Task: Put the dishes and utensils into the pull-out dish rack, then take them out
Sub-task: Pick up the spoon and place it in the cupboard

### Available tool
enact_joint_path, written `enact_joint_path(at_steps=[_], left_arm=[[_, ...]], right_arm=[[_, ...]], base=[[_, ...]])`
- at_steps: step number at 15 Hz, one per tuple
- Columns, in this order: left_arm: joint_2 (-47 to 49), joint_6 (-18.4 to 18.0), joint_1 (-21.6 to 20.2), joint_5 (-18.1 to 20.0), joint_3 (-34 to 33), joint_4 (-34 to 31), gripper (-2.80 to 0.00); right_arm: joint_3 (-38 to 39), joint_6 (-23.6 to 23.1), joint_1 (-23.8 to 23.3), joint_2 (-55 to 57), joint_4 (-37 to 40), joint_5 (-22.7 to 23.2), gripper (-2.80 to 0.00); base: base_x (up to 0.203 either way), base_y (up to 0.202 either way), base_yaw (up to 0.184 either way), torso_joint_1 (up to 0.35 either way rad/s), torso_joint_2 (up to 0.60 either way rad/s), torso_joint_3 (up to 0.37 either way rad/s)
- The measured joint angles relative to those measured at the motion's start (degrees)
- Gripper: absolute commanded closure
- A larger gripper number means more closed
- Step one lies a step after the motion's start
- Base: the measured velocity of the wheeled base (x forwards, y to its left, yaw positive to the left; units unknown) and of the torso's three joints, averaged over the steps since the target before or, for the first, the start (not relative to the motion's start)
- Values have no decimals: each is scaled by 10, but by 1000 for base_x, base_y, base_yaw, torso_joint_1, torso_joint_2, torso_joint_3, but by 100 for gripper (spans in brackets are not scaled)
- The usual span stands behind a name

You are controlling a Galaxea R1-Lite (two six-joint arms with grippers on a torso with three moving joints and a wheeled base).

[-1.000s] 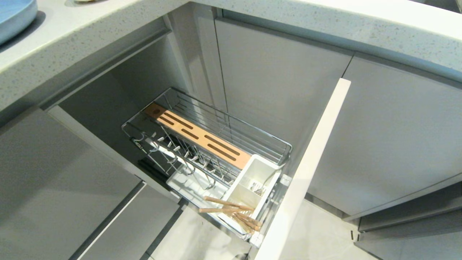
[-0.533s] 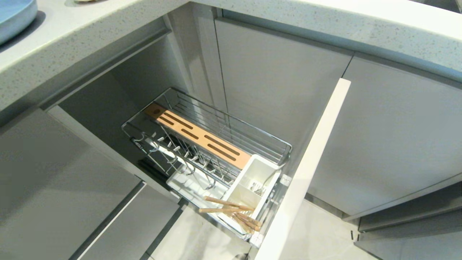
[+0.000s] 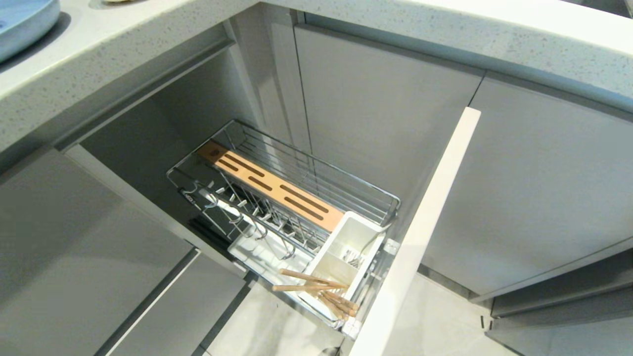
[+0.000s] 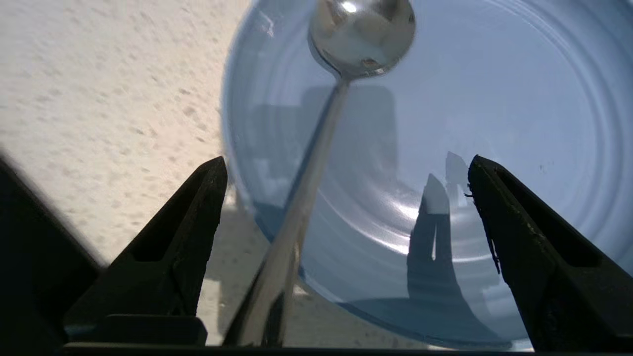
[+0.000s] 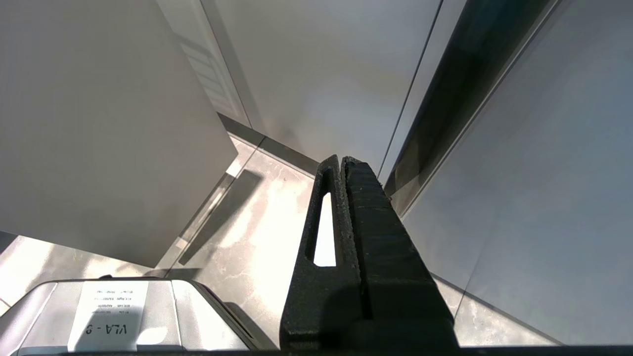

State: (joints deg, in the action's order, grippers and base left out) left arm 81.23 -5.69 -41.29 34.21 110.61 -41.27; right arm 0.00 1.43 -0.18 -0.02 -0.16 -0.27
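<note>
Left wrist view shows the left gripper [image 4: 346, 168] with its two black fingers [image 4: 188, 222] spread wide apart over a pale blue plate [image 4: 519, 123] that sits on a speckled light countertop [image 4: 99, 99]. A silver spoon [image 4: 316, 148] lies with its bowl resting inside the plate and its long handle running out over the plate's rim, passing between the fingers nearer to one of them; neither finger touches it, and nothing is pinched. The shadows of the fingers fall on the glossy plate surface. In the head view neither arm appears; the edge of the blue plate [image 3: 24, 22] shows at the far left corner on the countertop [image 3: 123, 39], well apart from the pull-out dish rack [image 3: 296, 198], which stands drawn out of the grey lower cabinets below. The rack's chrome wire basket carries a slotted wooden strip [image 3: 277, 190] along its length, upright plate prongs [image 3: 242, 207] beside that, and a white plastic caddy [image 3: 346, 252] at the end next to the front panel [image 3: 425, 227]. Wooden chopsticks [image 3: 316, 289] lie in the caddy's near compartment, their ends poking out over its edge. The plate prongs hold nothing. Right wrist view shows the right gripper [image 5: 343, 163] with its fingers pressed together, hanging low beside grey cabinet fronts above the pale tiled floor [image 5: 257, 222].
</note>
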Motion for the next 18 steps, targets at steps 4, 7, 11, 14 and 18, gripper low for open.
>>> enact_joint_path(at_steps=[4, 7, 11, 14, 18], left_arm=[[-3, 0, 0, -17, 1, 25, -280], [-4, 0, 9, -13, 0, 25, -280], [0, 0, 27, 1, 0, 25, -280], [3, 0, 29, 6, 0, 25, -280], [4, -1, 32, 6, 0, 25, -280]], right_arm=[[0, 0, 0, 0, 0, 0, 0], [0, 0, 0, 0, 0, 0, 0], [0, 0, 0, 0, 0, 0, 0], [0, 0, 0, 0, 0, 0, 0], [0, 0, 0, 0, 0, 0, 0]], base=[[0, 0, 0, 0, 0, 0], [0, 0, 0, 0, 0, 0], [0, 0, 0, 0, 0, 0], [0, 0, 0, 0, 0, 0], [0, 0, 0, 0, 0, 0]])
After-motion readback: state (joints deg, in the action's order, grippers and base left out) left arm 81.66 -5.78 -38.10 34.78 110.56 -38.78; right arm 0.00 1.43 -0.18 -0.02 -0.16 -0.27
